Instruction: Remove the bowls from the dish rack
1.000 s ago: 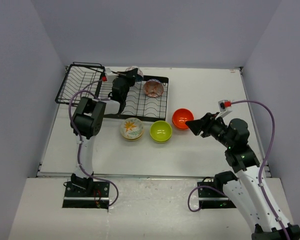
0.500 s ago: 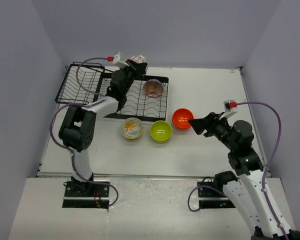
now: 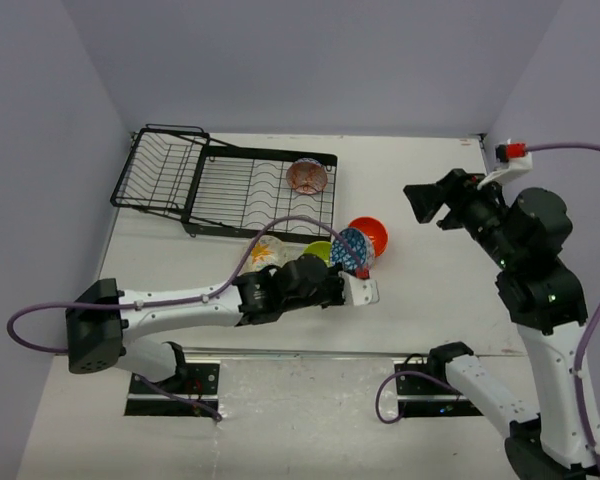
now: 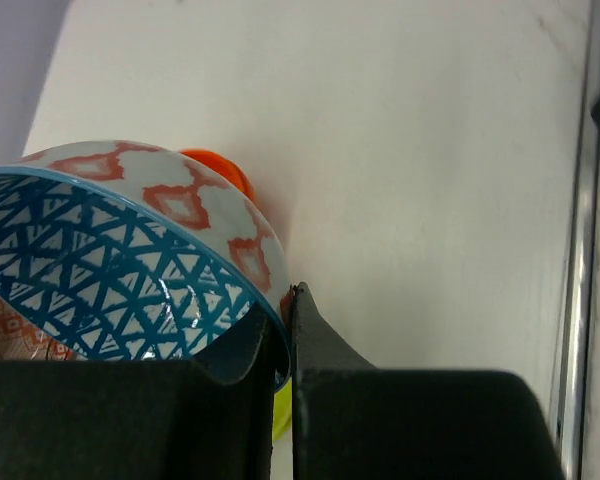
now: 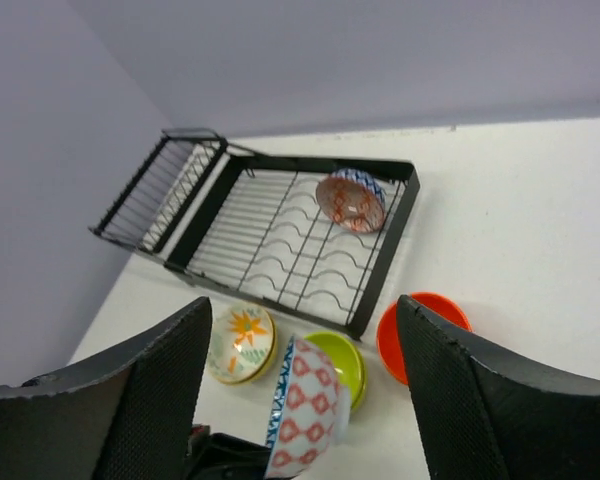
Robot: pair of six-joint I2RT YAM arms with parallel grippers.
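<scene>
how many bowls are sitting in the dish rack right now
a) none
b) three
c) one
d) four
c: only the red-patterned bowl stands in the dish rack, near the right end of its flat section; the blue-patterned bowl is out of it, pinched by the left tool.

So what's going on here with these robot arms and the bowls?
The left end effector is shut on the rim of a blue-patterned bowl, holding it tilted by the lime green bowl and orange bowl. A floral bowl sits beside them. One red-patterned bowl stands in the dish rack. The right end effector hangs open, empty.
</scene>
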